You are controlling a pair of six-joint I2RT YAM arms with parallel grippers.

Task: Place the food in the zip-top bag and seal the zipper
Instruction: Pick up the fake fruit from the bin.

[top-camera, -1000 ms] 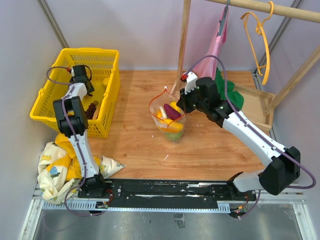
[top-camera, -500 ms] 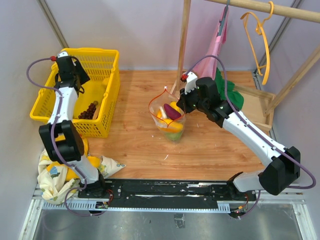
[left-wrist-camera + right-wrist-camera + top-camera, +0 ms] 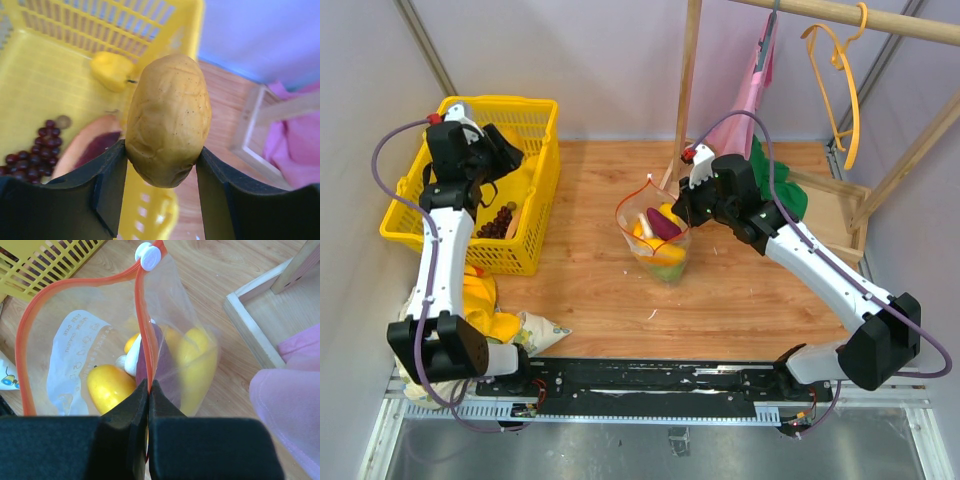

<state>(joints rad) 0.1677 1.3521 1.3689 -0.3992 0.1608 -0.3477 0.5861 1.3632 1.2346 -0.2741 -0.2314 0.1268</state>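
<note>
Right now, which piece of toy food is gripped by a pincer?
The tan potato, clamped in the left pincer above the yellow basket; the rest lies in that basket or the zip-top bag.

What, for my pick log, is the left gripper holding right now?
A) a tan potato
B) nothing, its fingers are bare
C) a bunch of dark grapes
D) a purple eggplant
A: in the left wrist view a tan potato sits clamped between the two fingers of the left gripper, while the grapes lie down in the yellow basket.
</note>
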